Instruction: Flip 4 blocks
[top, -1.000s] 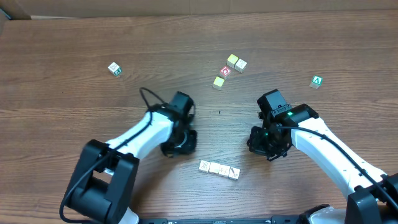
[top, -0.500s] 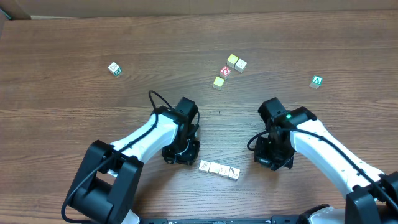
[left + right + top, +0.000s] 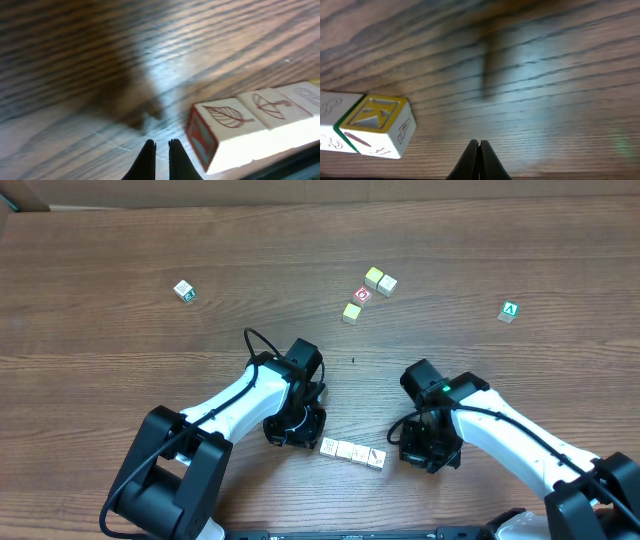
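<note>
**Both grippers clenched, one at each end of the block row**

The brown wood-grain table fills our overhead view. Across it reach two white-and-black arms, the left arm and the right arm, both bent in toward the near edge.

The left gripper sits low over the wood, just beside the end of the row nearest its arm. Its fingers are pinched almost together with nothing between them. The right gripper is clenched tight and empty, just beside the opposite end.

Between them lies the row of cream wooden letter cubes, touching side by side. Our left wrist view shows a leaf and an umbrella on the top faces, and our right wrist view shows a yellow-framed face on the end cube. We count four cubes in the row.

Well behind it sit a red-faced cube among three pale yellowish cubes, a green "A" cube far right, and a white cube with a green mark far left.
</note>
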You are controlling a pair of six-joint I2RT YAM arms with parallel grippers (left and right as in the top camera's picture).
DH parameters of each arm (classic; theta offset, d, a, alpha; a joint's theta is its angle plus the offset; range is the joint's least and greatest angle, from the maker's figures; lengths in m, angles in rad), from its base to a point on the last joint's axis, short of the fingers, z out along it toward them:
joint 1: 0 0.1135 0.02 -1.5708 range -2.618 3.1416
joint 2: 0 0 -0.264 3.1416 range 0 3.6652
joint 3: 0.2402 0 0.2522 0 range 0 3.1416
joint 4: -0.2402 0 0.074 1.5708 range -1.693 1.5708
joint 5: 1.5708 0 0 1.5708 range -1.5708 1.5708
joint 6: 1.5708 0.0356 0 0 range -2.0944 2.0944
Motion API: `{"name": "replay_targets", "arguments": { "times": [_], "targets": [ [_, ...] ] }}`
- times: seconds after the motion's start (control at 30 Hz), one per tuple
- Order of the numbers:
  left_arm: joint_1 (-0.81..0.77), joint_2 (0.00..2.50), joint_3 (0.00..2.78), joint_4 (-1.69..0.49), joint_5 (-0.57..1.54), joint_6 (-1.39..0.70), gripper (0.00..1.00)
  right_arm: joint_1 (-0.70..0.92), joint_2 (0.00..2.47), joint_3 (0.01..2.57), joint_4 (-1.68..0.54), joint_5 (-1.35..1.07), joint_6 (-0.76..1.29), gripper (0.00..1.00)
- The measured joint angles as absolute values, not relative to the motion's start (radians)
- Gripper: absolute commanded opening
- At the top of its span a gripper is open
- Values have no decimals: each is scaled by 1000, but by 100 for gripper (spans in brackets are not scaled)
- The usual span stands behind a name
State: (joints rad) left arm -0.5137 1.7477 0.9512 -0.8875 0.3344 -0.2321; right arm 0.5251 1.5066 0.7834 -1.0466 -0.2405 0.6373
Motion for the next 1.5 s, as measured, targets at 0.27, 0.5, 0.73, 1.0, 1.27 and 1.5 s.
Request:
{"name": "replay_targets", "arguments": {
  "times": [0.27, 0.5, 0.73, 1.0, 1.27, 1.5],
  "targets": [
    [-516, 1748, 950, -887, 403, -232, 4, 585, 1507, 783, -1040, -255, 647, 4],
    [-516, 1748, 950, -886, 419, -233, 4, 585, 1507, 783, -1028, -279, 651, 4],
    [-516, 1748, 950, -875, 381, -235, 4, 593, 1507, 783, -1024, -285, 650, 4],
    [-516, 1748, 950, -868, 329, -236, 4, 664, 1507, 782, -954, -273, 660, 4],
    [-516, 1748, 950, -868, 321, -236, 4, 674, 1507, 753, -863, -235, 714, 4],
    [-516, 1748, 950, -868, 318, -236, 4, 675, 1507, 729, -834, -228, 732, 4]
  ]
}}
